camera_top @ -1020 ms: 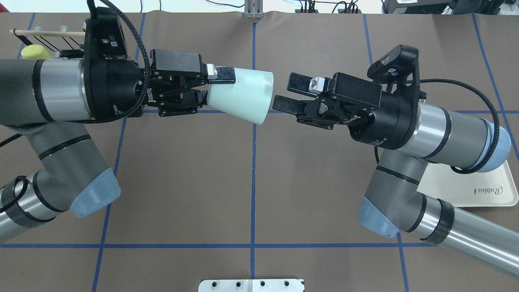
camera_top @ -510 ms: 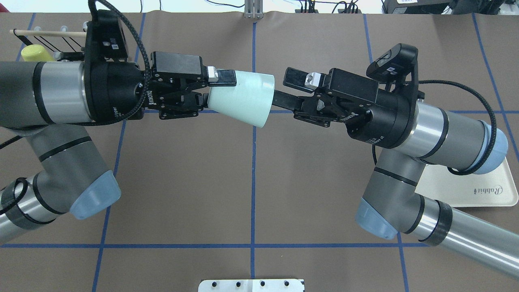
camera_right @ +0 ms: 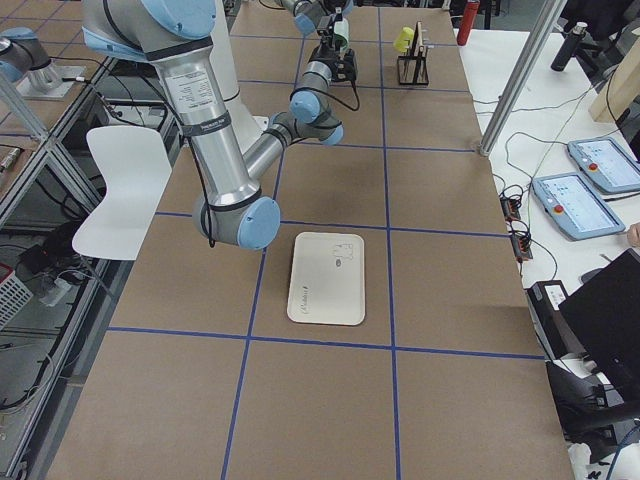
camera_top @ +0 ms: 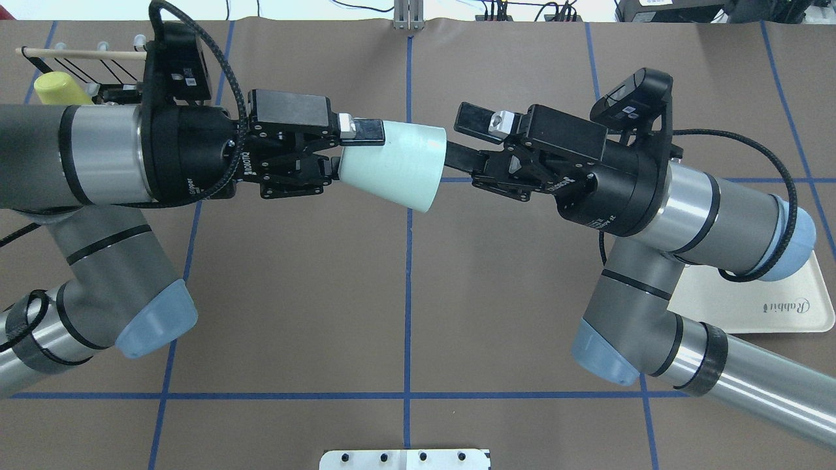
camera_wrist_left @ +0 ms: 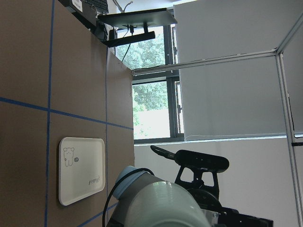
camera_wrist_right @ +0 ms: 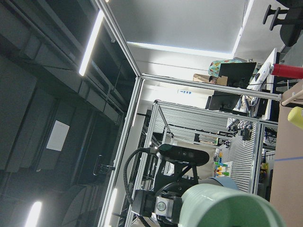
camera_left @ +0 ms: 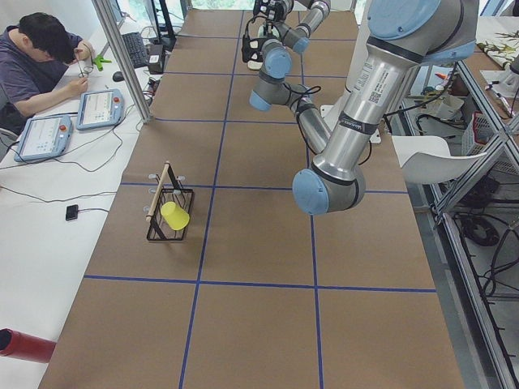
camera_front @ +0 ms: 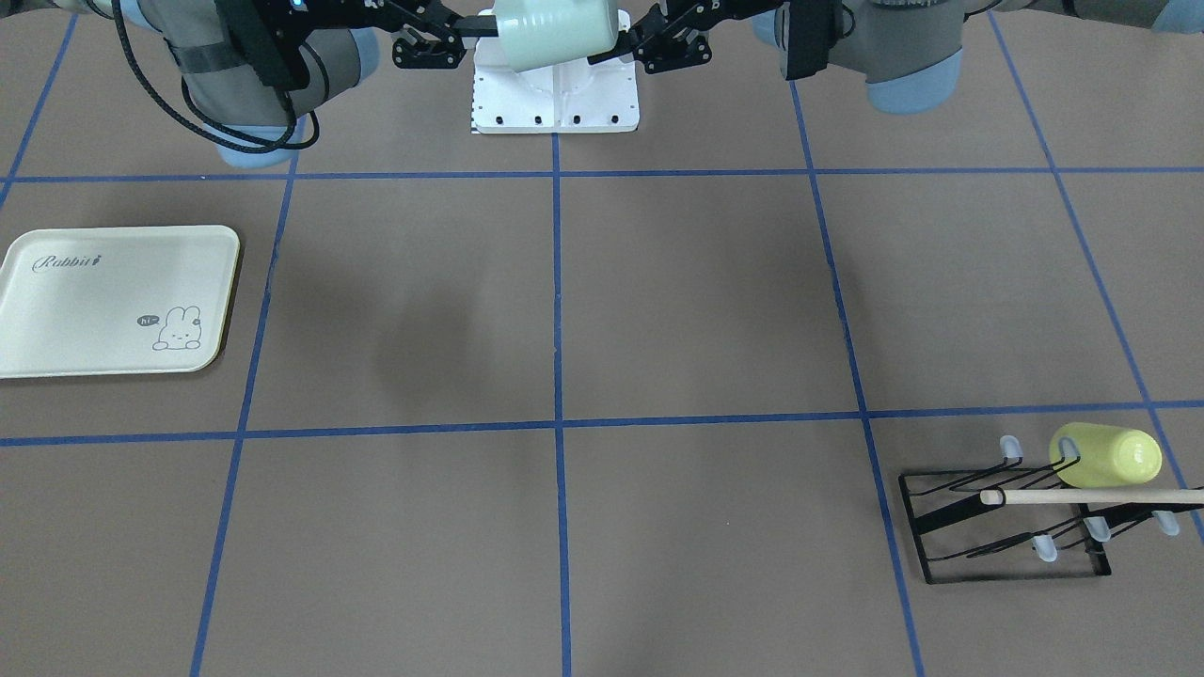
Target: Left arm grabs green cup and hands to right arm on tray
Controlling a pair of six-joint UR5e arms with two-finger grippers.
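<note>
The pale mint-green cup [camera_top: 392, 163] is held on its side high above the table, mouth toward the right arm. My left gripper [camera_top: 353, 150] is shut on its narrow base. My right gripper [camera_top: 457, 138] is open at the cup's mouth: one finger [camera_top: 473, 121] stands outside the rim, and the other runs in behind the rim. In the front view the cup [camera_front: 555, 28] hangs between both grippers. The cream tray [camera_top: 751, 300] lies on the table under the right arm, and in the front view it [camera_front: 56, 310] carries nothing.
A black wire rack [camera_front: 997, 527] with a wooden dowel holds a yellow-green cup [camera_front: 1105, 456] at the table's far left corner [camera_top: 59, 88]. A white mounting plate [camera_top: 405, 459] sits at the near edge. Blue tape lines cross the brown table.
My right gripper has moved left to the cup, and its lower finger now reaches past the rim. My left gripper has shifted the cup slightly right. Both grips look unchanged.
</note>
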